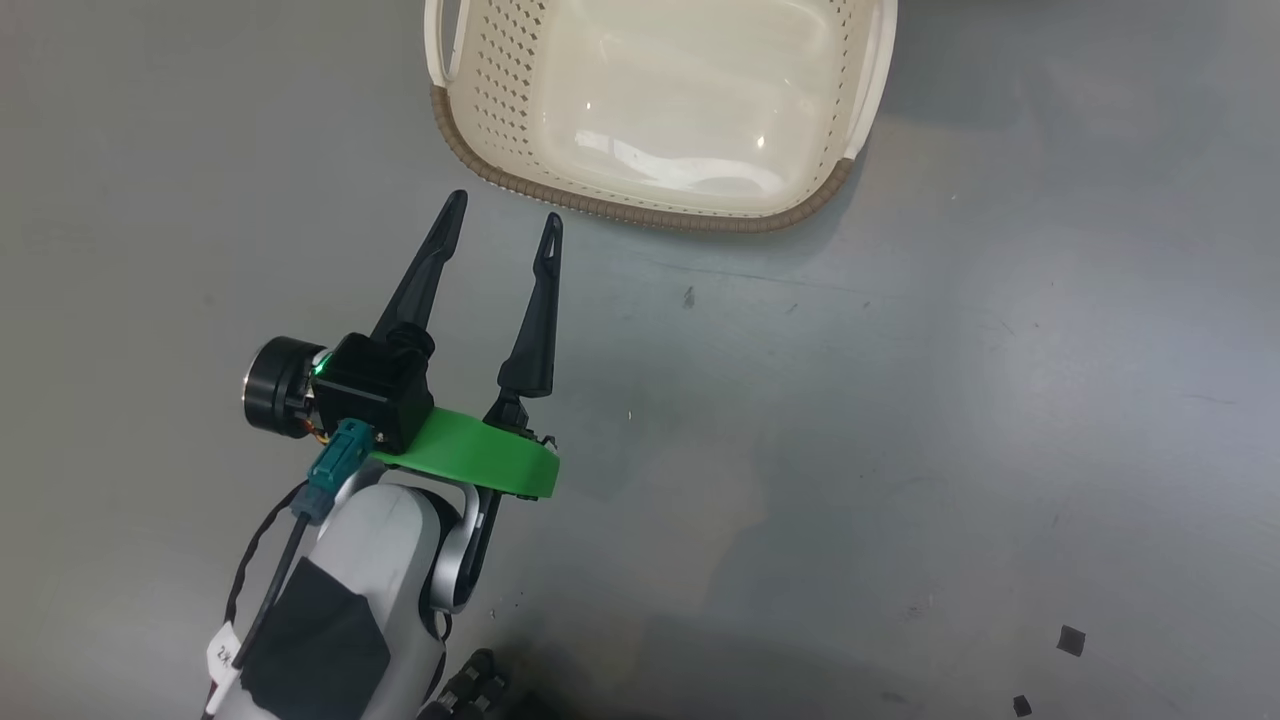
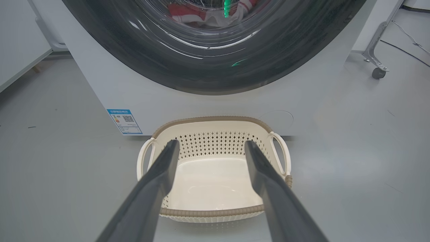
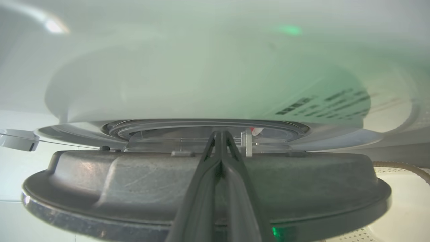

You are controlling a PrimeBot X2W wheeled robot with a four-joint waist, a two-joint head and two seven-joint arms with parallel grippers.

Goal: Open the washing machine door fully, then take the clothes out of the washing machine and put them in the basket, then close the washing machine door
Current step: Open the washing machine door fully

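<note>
The right pincer (image 3: 220, 134) was squeezed shut on nothing, its 2 fingers poked behind the big round black-rimmed glass washing machine door (image 3: 100, 174), I'd guess to swing it open.

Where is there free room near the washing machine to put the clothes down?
The basket is empty, its whole bottom free. Bare floor lies on both sides of it and right of the open left gripper. It is crowded at the washing machine door, where the shut right gripper points into a narrow gap.
</note>
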